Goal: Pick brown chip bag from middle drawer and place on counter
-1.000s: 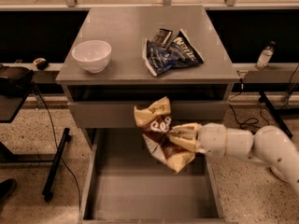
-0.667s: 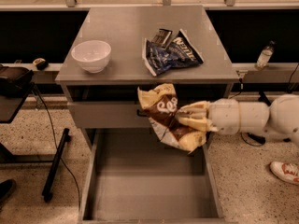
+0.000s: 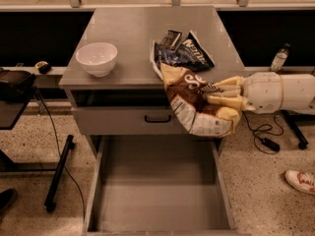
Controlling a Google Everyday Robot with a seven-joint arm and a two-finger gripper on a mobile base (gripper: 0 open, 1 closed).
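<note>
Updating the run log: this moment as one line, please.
phase: transfer | gripper: shut on brown chip bag, at counter front edge | middle drawer: open | placing: not yet done

The crinkly brown and cream chip bag (image 3: 197, 113) hangs over the front right edge of the flat grey metal counter (image 3: 140, 31). It is above the right side of the pulled-out grey metal middle drawer (image 3: 157, 198) and just before a crumpled dark blue snack bag (image 3: 183, 54) lying on the counter. The pale two-finger gripper (image 3: 211, 94) is at the bag's right side, pinched on it; a round white bowl (image 3: 97, 58) sits front left on the counter.
</note>
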